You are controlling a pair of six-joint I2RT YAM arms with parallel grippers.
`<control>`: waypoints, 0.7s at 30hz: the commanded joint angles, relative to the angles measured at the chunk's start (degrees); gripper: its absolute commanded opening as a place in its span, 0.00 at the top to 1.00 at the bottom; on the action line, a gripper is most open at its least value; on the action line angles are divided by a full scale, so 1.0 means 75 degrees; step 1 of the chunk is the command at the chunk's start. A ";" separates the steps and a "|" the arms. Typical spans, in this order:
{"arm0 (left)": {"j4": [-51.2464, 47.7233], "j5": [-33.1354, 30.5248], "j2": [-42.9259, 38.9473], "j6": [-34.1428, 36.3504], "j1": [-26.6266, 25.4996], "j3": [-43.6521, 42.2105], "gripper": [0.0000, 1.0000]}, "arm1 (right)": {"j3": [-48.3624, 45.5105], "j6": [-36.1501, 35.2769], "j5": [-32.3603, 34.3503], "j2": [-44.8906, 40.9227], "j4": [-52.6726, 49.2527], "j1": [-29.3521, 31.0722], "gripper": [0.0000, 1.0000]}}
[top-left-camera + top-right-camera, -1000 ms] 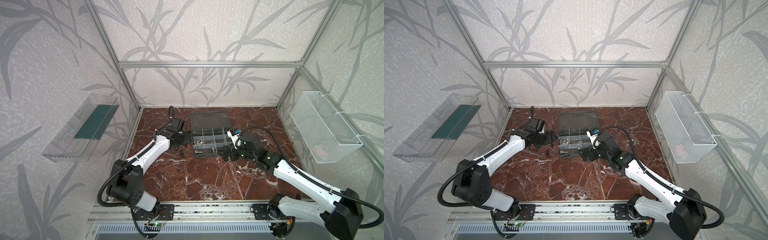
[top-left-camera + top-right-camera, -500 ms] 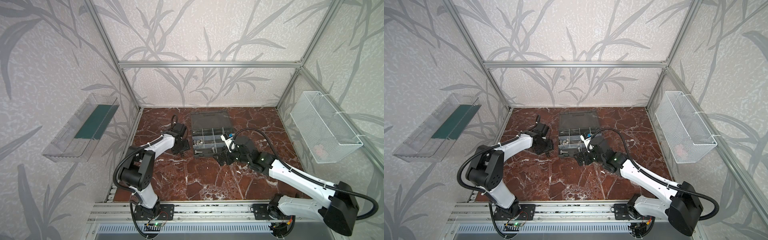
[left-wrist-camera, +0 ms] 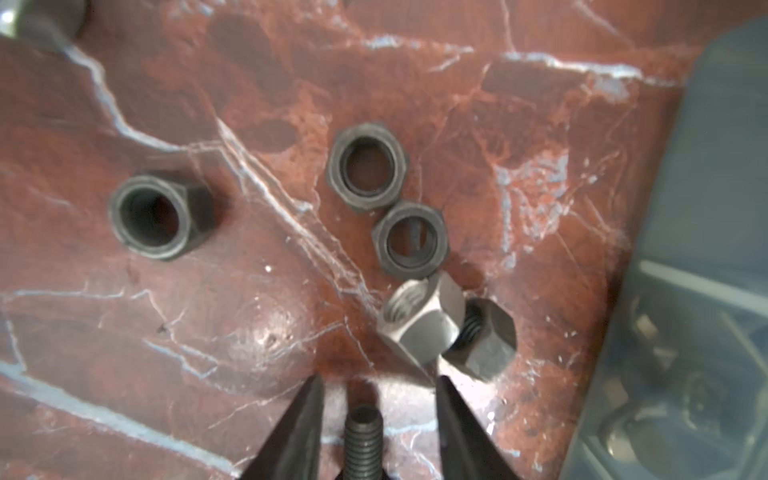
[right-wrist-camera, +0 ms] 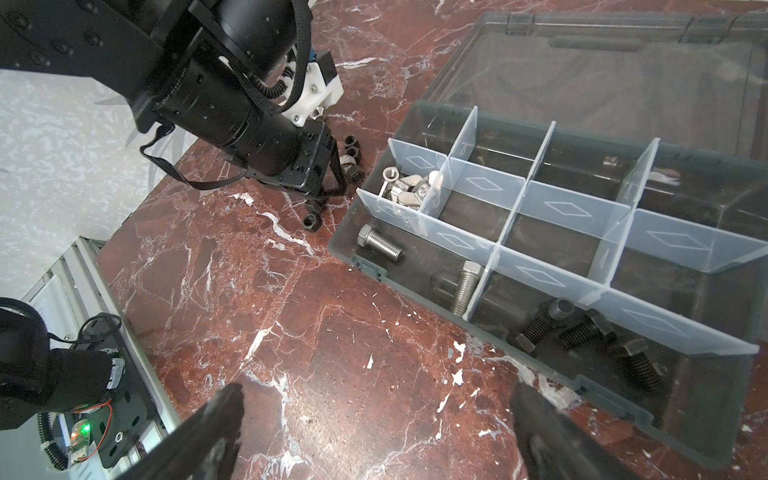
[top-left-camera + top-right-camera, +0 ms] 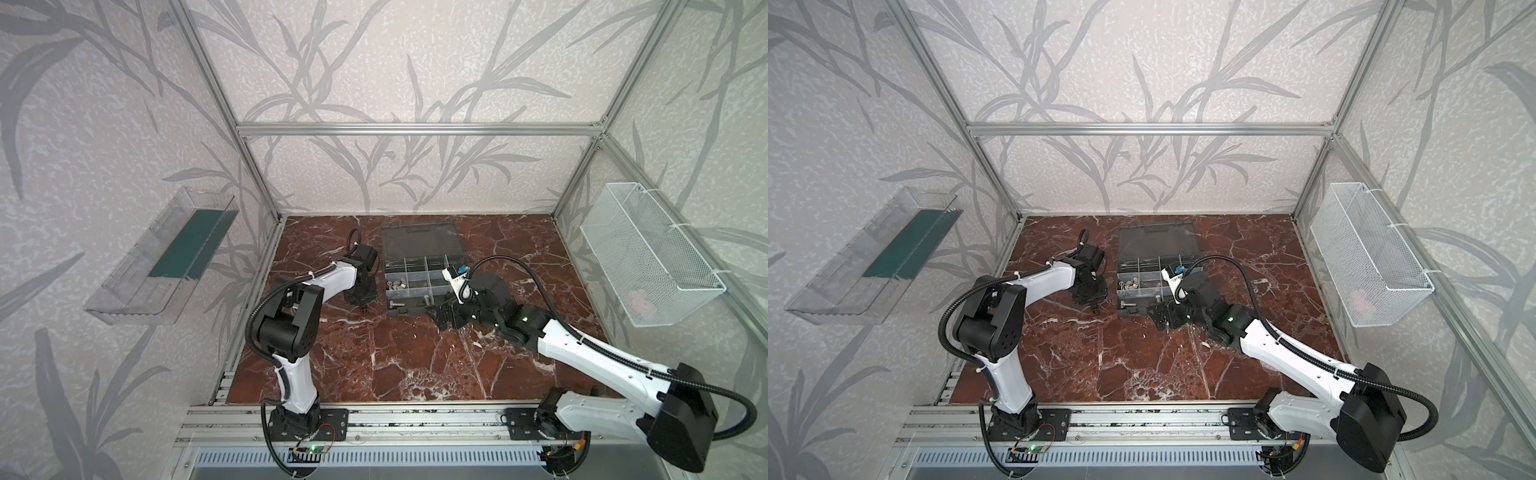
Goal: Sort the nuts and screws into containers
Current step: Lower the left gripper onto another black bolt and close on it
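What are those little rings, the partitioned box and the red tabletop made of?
Black nuts: metal by the look, with a dull dark finish and crisp hex edges. Silver nut: probably bare steel, shiny, threads visible. Organizer case: smoky translucent plastic; its dividers are frosted clear plastic. Tabletop: glossy red marble pattern with white veins; real stone or printed sheet, I cannot tell.

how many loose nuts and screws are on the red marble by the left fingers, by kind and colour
black metal hex nuts: 4
silver metal hex nut: 1
black threaded metal screw: 1
total: 6, not counting a blurred piece at the view's edge
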 commanded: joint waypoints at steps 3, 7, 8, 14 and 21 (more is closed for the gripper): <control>-0.0383 -0.0321 0.0157 0.0124 0.0012 0.0104 0.63 | -0.0042 -0.0044 0.0148 -0.0078 0.0114 0.0058 0.01; -0.0614 -0.0471 0.0170 0.0175 -0.0051 0.0110 0.63 | -0.0031 -0.0051 0.0128 -0.0011 0.0169 0.0056 0.01; -0.0669 -0.0507 0.0172 0.0191 -0.0073 0.0105 0.64 | -0.0023 -0.0047 0.0109 0.0004 0.0187 0.0059 0.01; -0.0842 -0.0676 0.0399 0.0266 -0.0157 0.0191 0.70 | -0.0019 -0.0024 0.0068 0.0091 0.0273 0.0059 0.01; -0.0832 -0.0680 0.0602 0.0319 -0.0228 0.0391 0.83 | -0.0019 -0.0065 0.0125 0.0043 0.0233 0.0057 0.01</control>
